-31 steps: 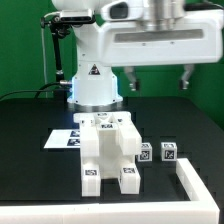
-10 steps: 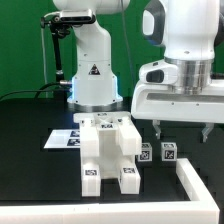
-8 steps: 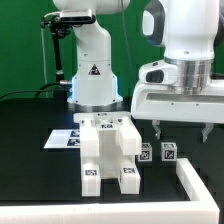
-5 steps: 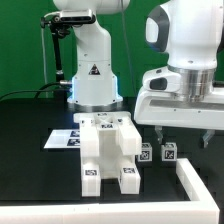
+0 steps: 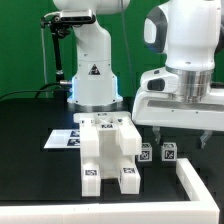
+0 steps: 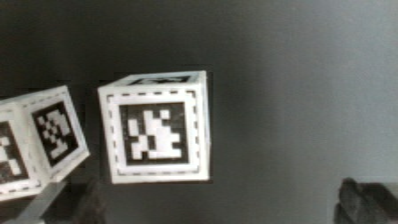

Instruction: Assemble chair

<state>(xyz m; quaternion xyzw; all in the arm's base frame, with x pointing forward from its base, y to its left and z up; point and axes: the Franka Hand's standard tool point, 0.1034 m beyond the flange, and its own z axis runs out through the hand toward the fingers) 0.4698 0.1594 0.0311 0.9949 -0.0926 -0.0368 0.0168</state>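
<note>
A black table (image 5: pixel 30 170) with a white robot arm base at the back. At the exterior view's left, the marker board (image 5: pixel 58 139) lies flat on the table. Just beside it, in the middle, stands the chair (image 5: pixel 105 152), a chunky white part-built piece with square black-and-white tags on its faces. It sits squarely on the table, probably so that further parts can be added from above. To the exterior view's right of the chair sit a first tagged block (image 5: pixel 146 153) and, near it, a second tagged block (image 5: pixel 169 153), both small, white and upright. They are probably loose chair parts set out within easy reach. Above and slightly right of these blocks hovers the gripper (image 5: pixel 181 135), pointing straight down, its dark fingers (image 5: pixel 157 129) spread wide. It holds nothing and appears to touch nothing. The wrist view shows a tagged block close up, which suggests the gripper is lining up to pick one. Along the front edge and up the right side, a low white L-shaped wall (image 5: pixel 196 181) lies on the table.
</note>
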